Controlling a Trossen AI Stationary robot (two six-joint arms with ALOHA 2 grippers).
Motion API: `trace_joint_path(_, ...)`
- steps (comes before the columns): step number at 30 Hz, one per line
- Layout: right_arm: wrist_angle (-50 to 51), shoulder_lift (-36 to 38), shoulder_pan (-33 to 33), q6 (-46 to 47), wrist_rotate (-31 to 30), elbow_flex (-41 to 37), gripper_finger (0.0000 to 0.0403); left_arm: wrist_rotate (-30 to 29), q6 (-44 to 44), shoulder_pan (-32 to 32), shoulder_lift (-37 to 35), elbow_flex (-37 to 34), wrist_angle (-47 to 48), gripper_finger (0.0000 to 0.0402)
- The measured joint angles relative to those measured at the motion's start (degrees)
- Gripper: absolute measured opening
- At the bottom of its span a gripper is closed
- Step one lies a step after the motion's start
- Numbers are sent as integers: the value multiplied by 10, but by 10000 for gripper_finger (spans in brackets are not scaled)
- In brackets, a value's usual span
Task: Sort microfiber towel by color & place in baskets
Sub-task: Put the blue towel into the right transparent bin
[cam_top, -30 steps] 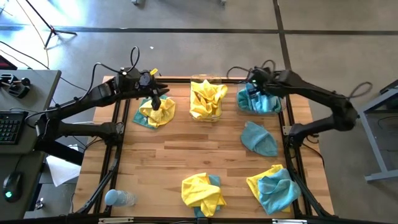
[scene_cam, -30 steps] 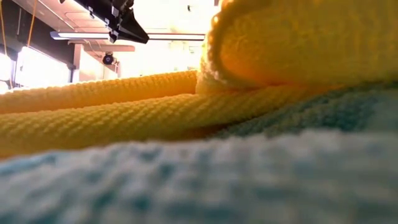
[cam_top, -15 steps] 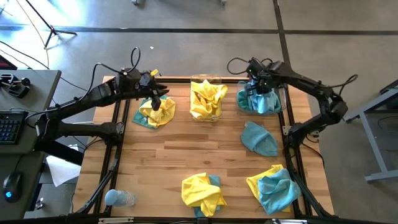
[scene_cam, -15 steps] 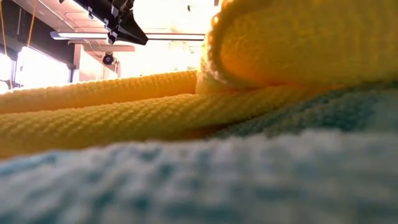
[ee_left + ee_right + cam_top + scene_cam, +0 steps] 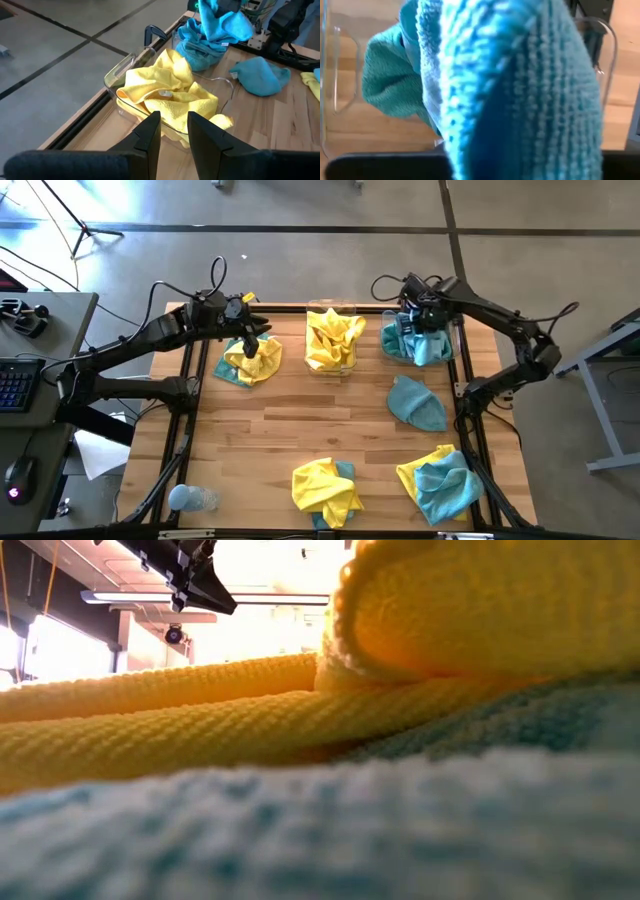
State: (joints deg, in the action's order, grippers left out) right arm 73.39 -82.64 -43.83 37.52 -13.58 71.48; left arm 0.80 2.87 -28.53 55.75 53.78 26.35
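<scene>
My right gripper (image 5: 416, 318) hangs over the far right basket (image 5: 388, 320), opening on a teal towel (image 5: 222, 22) that dangles above the teal cloths in it. That towel fills the right wrist view (image 5: 520, 85) and hides the fingers. The middle basket (image 5: 119, 70) holds yellow towels (image 5: 333, 340). My left gripper (image 5: 174, 131) is open with nothing between its fingers, above a yellow and teal pile (image 5: 250, 360) at the far left. A loose teal towel (image 5: 415, 402) and two mixed piles (image 5: 325, 488) (image 5: 440, 480) lie on the table. My right gripper is letting go of the teal towel's upper part (image 5: 207, 6) from above, pointing steeply down. The cloth itself covers the place of contact, so layers and edge cannot be told. The towel hangs bunched below the gripper, its lower end just over the teal cloths in the basket.
A pale blue bottle (image 5: 190, 498) lies at the near left corner. The low view is blocked by a yellow towel (image 5: 300, 710) and a teal one (image 5: 400, 830) right in front of the lens. Bare wood (image 5: 300, 415) lies in the table's middle.
My right arm has swung at the elbow, and its gripper has sunk a little over the far right basket with the teal towel, tipping more steeply downward. The towel stays bunched below it.
</scene>
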Motion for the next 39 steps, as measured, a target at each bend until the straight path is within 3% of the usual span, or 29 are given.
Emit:
trace_joint_path(8, 66, 48, 0, 35, 6, 0, 153, 0, 0, 0, 0, 0, 0, 82)
trace_joint_path(12, 105, 77, 0, 60, 2, 0, 156, 0, 0, 0, 0, 0, 0, 82)
trace_joint_path(19, 60, 106, 0, 39, -4, 0, 156, 0, -9, 0, 0, 0, -1, 82)
trace_joint_path(24, 93, 106, 1, 61, -22, 0, 156, 0, 1, 0, 0, 0, -1, 82)
trace_joint_path(27, 80, 107, 5, -14, 9, 0, 156, 0, 5, 0, 0, 0, -1, 82)
trace_joint_path(31, 98, 107, 4, 33, -79, 0, 156, 0, 10, 0, 0, 0, -1, 82)
trace_joint_path(34, 73, 108, 3, -36, -37, 0, 156, 0, 16, 0, 0, 0, -1, 82)
trace_joint_path(37, 69, 107, 6, -18, -72, 0, 156, 0, 16, 0, 0, 0, -1, 82)
trace_joint_path(39, 47, 109, 6, -51, -37, 0, 156, 0, 15, 0, 0, 0, -1, 82)
